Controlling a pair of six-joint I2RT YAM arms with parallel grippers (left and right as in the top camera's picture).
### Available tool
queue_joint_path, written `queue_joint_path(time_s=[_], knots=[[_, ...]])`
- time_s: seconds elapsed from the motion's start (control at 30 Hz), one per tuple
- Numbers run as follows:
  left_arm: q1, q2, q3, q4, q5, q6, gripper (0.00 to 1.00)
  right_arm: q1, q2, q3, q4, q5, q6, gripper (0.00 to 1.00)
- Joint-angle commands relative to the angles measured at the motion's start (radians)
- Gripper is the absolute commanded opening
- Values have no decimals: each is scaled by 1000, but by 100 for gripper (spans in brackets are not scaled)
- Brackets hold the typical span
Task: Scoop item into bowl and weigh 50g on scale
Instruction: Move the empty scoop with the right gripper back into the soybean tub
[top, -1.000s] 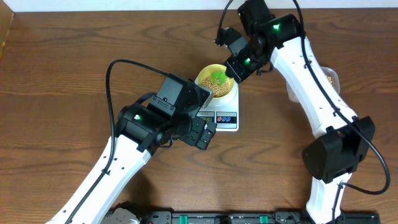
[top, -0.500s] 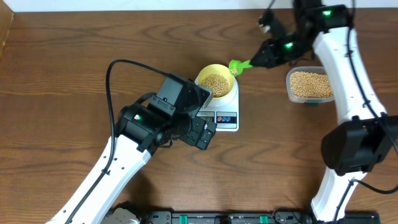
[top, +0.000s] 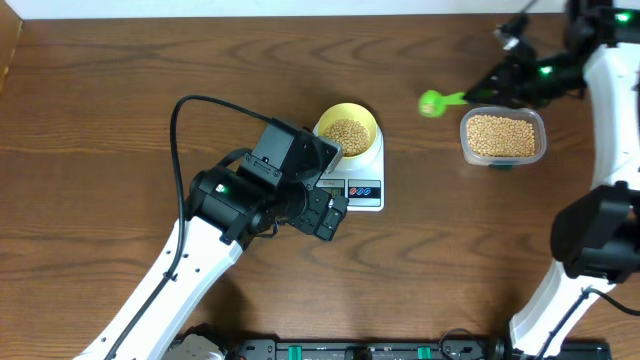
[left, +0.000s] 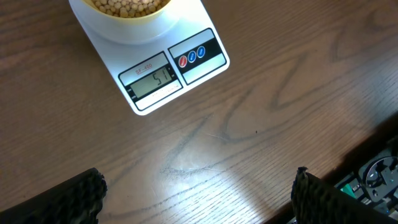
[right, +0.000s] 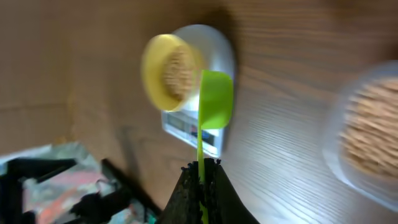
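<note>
The pale yellow bowl (top: 347, 130) holds tan beans (top: 347, 133) and sits on the white scale (top: 362, 188). The scale's display (left: 152, 79) reads 51 in the left wrist view, with the bowl's rim (left: 127, 14) at the top edge. My right gripper (top: 484, 92) is shut on the handle of a green scoop (top: 432, 103), held in the air between the bowl and the clear tub of beans (top: 502, 137). The right wrist view shows the scoop (right: 214, 98) looking empty, the bowl (right: 169, 73) beyond it. My left gripper (left: 196, 198) is open and empty over bare table in front of the scale.
The clear plastic tub (right: 364, 140) stands at the right of the table, right of the scale. My left arm (top: 250, 195) lies over the table left of the scale. A dark rail (top: 360, 350) runs along the front edge.
My right gripper has carried the green scoop from over the bowl to the right, toward the tub. The tub is now uncovered. The left arm has not moved.
</note>
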Motion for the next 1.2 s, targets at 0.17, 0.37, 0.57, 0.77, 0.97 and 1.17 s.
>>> queue_joint_path(time_s=[0.17, 0.37, 0.57, 0.77, 0.97, 1.17], knots=[[4, -2, -2, 1, 8, -1, 98, -95, -32, 21, -55, 210, -15, 1], [4, -2, -2, 1, 8, -1, 98, -121, -32, 21, -61, 292, -2, 1], [4, -2, -2, 1, 8, -1, 98, -63, -32, 21, -25, 459, 26, 1], [4, -2, -2, 1, 8, -1, 98, 62, -32, 21, 10, 750, 92, 1], [4, -2, -2, 1, 8, -1, 98, 180, -32, 21, 19, 976, 149, 1], [4, -2, -2, 1, 8, -1, 98, 249, -32, 21, 34, 1142, 186, 1]])
